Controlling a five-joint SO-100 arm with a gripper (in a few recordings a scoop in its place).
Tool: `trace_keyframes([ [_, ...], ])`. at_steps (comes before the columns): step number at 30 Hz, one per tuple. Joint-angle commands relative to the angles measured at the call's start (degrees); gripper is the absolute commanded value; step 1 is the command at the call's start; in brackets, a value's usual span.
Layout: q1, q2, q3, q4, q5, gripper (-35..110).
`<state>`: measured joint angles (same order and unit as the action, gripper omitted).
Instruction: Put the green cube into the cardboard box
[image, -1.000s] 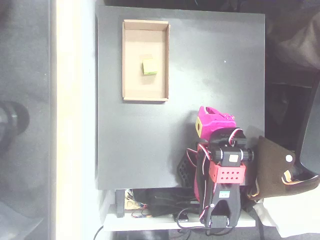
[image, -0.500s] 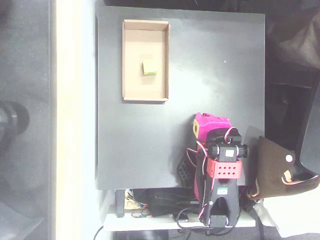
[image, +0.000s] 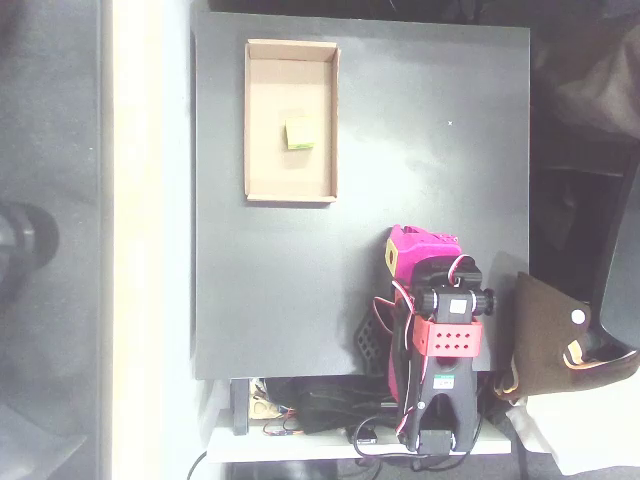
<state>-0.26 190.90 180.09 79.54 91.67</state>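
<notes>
Overhead, the cube (image: 298, 133) lies inside the box (image: 255, 120) at upper left of the frame; my gripper (image: 420, 250) sits folded at lower right, well apart, its jaws' state unclear.

In the overhead view the green cube (image: 298, 134) is lying on the floor of the cardboard box (image: 250, 120) near the top left of the dark table (image: 420, 130), while the magenta gripper (image: 415, 245) is sitting folded back near the bottom edge, well apart from the box.
</notes>
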Motion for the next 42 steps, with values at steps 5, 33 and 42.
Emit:
trace_keyframes([
  [5, 1.2, 0.4, 0.6, 0.5, 5.8, 2],
  [33, 0.4, 0.5, 0.6, 0.4, 5.8, 2],
  [42, 0.4, 0.5, 0.6, 0.4, 5.8, 2],
])
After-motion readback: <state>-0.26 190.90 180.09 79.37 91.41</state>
